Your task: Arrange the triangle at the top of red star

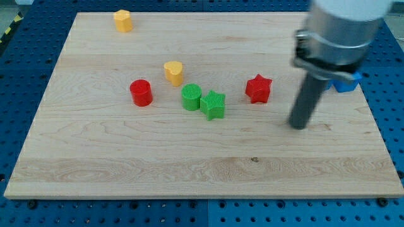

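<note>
The red star point(258, 89) lies right of the board's middle. A blue block point(346, 81), mostly hidden behind the arm, sits near the right edge; its shape cannot be made out. My tip point(298, 125) rests on the board, below and to the right of the red star and below and to the left of the blue block, touching neither.
A green cylinder point(191, 97) and a green star point(213, 104) touch near the middle. A yellow heart point(173, 72) lies above them, a red cylinder point(141, 93) to their left. A yellow hexagon-like block point(122, 20) sits at the top left. The wooden board point(126, 164) sits on a blue table.
</note>
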